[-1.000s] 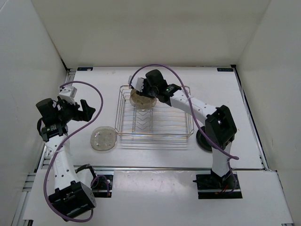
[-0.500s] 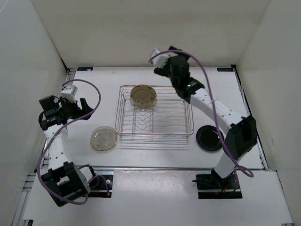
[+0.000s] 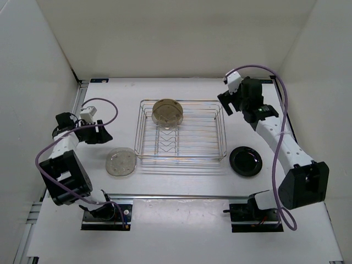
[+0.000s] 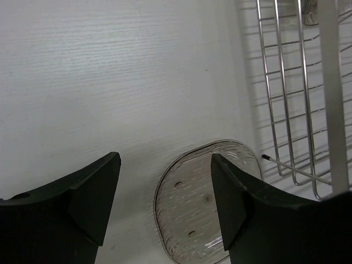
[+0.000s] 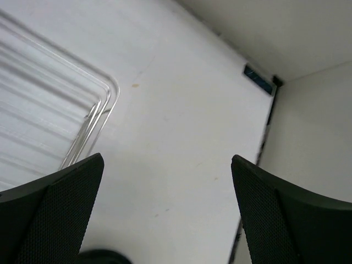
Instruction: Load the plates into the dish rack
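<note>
A plain white worktop [image 3: 181, 88] sits boxed in by three bare white walls [image 3: 176, 38] under soft, even light.

A tan-yellow plate [image 3: 168, 112] leans tilted at the far-left end of the chrome wire dish rack [image 3: 209, 137], set mid-tabletop [image 3: 115, 99]. A translucent speckled plate [image 3: 121, 162] lies flat off the rack's near-left corner, a glossy black plate [image 3: 245, 160] off its near-right.
</note>
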Motion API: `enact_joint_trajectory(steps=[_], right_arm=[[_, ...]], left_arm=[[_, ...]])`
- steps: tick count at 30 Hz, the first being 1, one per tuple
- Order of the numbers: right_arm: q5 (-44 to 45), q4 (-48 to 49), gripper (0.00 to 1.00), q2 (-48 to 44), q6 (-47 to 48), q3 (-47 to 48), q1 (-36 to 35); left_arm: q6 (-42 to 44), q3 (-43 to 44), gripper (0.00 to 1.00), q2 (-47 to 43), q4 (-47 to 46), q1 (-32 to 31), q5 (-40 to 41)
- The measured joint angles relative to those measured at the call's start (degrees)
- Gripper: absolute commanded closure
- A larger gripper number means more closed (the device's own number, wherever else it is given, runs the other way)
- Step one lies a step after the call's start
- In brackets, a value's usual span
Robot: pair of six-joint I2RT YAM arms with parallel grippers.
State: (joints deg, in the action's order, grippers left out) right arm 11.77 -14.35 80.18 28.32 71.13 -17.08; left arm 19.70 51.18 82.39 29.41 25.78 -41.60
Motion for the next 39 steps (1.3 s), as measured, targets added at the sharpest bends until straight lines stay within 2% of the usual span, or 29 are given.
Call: enact_joint_trajectory(steps=[5, 9, 12, 24, 39], right_arm=[[-7.7, -2.8, 0.00, -3.5, -3.8, -5.9, 3.0], [-12.0, -2.7, 0.00, -4.5, -5.5, -7.6, 6.0], [-13.9, -2.7, 0.00, -4.5, -6.3, -8.0, 7.8], [-17.9, -2.7, 0.00, -5.8, -7.2, -8.4, 10.4], [-19.1, -2.6, 0.00, -5.8, -8.3, -9.1, 11.9]], left_arm=[[3.2, 0.1, 0.28, 2.1, 2.1, 0.0, 0.7], [7.4, 2.2, 0.34, 4.7, 6.6, 0.0, 1.5], [10.8, 3.2, 0.34, 6.4, 10.3, 0.0, 2.6], [22.2, 5.2, 0.34, 10.3, 22.0, 0.0, 7.2], [28.4, 5.3, 0.41, 15.2, 27.6, -0.9, 9.9]])
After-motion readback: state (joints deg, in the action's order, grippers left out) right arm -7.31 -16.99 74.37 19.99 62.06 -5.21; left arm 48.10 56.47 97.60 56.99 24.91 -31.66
